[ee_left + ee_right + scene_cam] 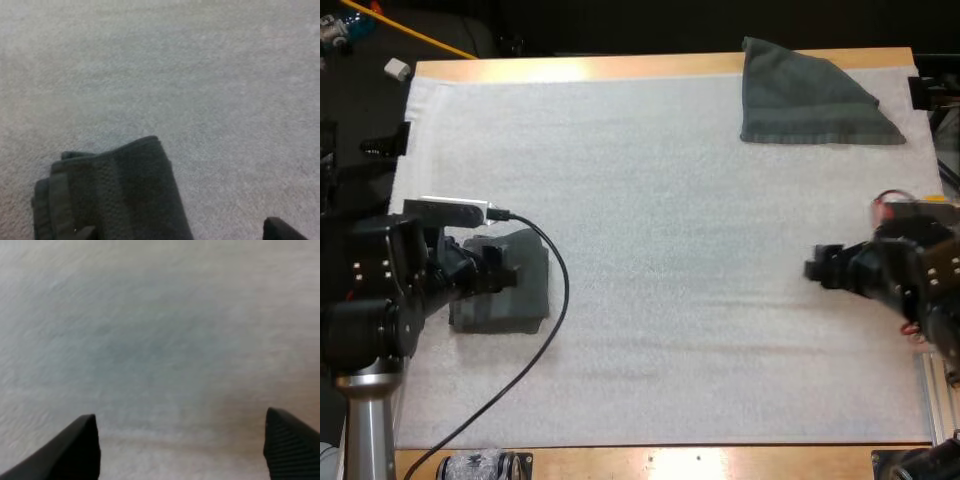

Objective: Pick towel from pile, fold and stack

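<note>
A folded dark grey-green towel [510, 300] lies on the white mat [670, 250] at the near left. The left claw [498, 272] hangs right over it, fingers apart, one tip clear of the cloth. I'd say one fold is done and set down. A loose dark grey-green towel [810, 95] sits at the surface's far right, not yet picked, folded or stacked. The right claw [817, 268] hovers spread wide over bare mat. The left claw's other finger is hard to make out against the dark cloth, and the arm covers part of the folded towel.
</note>
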You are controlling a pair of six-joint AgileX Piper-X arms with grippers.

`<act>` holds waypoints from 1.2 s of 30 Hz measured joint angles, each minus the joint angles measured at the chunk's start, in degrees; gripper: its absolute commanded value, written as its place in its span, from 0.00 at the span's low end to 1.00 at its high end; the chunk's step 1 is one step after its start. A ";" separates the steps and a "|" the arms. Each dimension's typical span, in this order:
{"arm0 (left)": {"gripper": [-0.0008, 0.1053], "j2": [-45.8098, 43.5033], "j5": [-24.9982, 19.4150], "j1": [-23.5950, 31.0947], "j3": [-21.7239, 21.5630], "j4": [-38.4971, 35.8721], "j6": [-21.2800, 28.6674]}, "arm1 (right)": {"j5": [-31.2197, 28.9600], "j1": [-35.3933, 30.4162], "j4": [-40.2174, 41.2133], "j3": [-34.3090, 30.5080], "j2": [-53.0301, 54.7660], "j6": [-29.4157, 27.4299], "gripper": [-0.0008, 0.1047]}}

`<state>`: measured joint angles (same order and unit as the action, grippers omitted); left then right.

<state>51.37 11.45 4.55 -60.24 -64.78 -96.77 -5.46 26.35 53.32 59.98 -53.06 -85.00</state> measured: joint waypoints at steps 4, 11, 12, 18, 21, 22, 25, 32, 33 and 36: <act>0.59 -1.05 0.00 -1.33 0.00 -0.53 0.00 | 0.81 -6.99 0.42 0.00 0.00 -2.31 0.63; 0.59 -1.69 0.00 -2.08 0.00 -0.95 0.00 | 1.38 -18.54 3.89 0.00 2.25 -7.08 0.63; 0.59 -1.85 0.00 -2.06 0.00 -0.95 0.00 | 1.38 -20.44 4.53 0.00 2.91 -7.84 0.63; 0.59 -3.40 0.00 -2.06 0.00 -1.11 0.25 | 1.34 -25.88 7.64 0.00 7.92 -12.09 0.63; 0.59 -3.66 0.00 -2.06 0.00 -1.16 0.25 | 1.31 -25.24 7.70 0.00 8.42 -13.51 0.64; 0.59 -3.97 0.00 -2.06 0.00 -1.31 0.25 | 1.31 -25.09 7.91 0.00 8.93 -14.26 0.64; 0.59 -5.82 0.00 -2.06 0.00 -1.59 0.25 | 1.12 -25.10 8.70 0.00 11.82 -16.05 0.64; 0.59 -11.70 0.00 -2.06 0.00 -2.01 0.25 | 1.14 -24.88 10.10 0.00 18.90 -17.43 0.64; 0.59 -13.60 0.00 -2.06 0.00 -2.25 0.25 | 1.14 -24.88 10.52 0.00 20.71 -17.43 0.64; 0.59 -17.51 0.00 -2.06 0.00 -2.85 0.25 | 1.14 -24.88 11.76 0.00 24.54 -17.43 0.64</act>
<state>33.87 11.45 2.48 -60.24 -67.63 -96.52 -4.32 1.47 65.08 59.98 -28.52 -102.42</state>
